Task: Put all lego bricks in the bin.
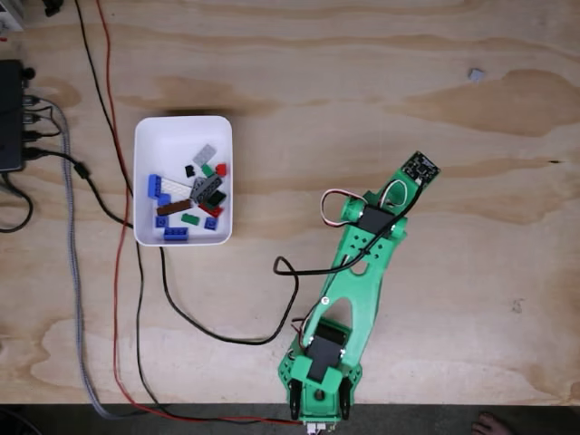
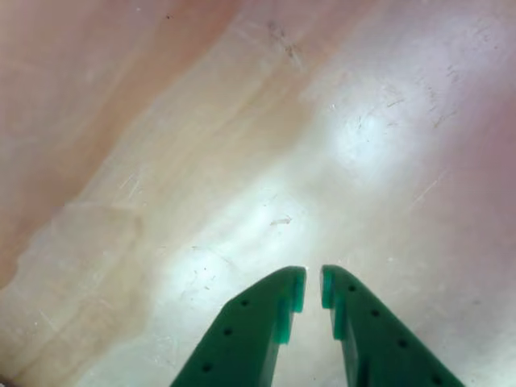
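Lego bricks lie in the bin; gripper fingers slightly parted, holding nothing

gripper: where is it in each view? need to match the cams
Fixed view: the gripper sits right of centre at the tip of the green arm, well right of the white bin.
Other view: the gripper enters from the bottom edge, centre, two green fingers slightly apart, nothing between them.
Shared landmark: the bare plywood table under the gripper.
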Available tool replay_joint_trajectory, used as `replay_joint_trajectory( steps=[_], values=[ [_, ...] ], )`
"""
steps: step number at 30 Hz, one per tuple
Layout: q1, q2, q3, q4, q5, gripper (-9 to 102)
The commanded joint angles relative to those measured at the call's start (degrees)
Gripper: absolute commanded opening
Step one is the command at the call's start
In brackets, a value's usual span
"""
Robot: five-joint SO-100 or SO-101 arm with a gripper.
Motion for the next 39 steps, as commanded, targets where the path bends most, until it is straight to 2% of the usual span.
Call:
replay_joint_trajectory(
  steps=[1, 9, 22, 24, 27, 30, 32, 33, 34, 35, 37, 38, 39],
  values=[
    [-0.5, 2.0, -3.6, 0.2, 1.2, 0],
    [-3.8, 4.0, -3.0, 1.8, 3.4, 0],
    [-3.7, 2.8, -0.4, -1.7, 2.8, 0],
    [-3.8, 2.5, -1.2, -3.0, 3.2, 0],
    [-2.2, 1.8, -1.8, -10.1, 1.8, 0],
    [-1.9, -1.5, -5.0, -12.4, 0.4, 0],
    [-1.6, -0.8, -4.7, -15.0, -3.5, 0],
    [-0.8, -1.1, -2.5, -19.4, -6.0, 1],
    [-0.2, -0.3, 3.1, -27.9, -9.1, 7],
    [0.0, -0.9, 8.6, -38.9, -10.8, 16],
    [0.5, -4.7, 21.5, -69.8, -13.4, 19],
    [0.5, -7.0, 24.3, -79.1, -13.6, 20],
    [0.0, -9.2, 24.5, -83.1, -12.9, 20]
  ],
)
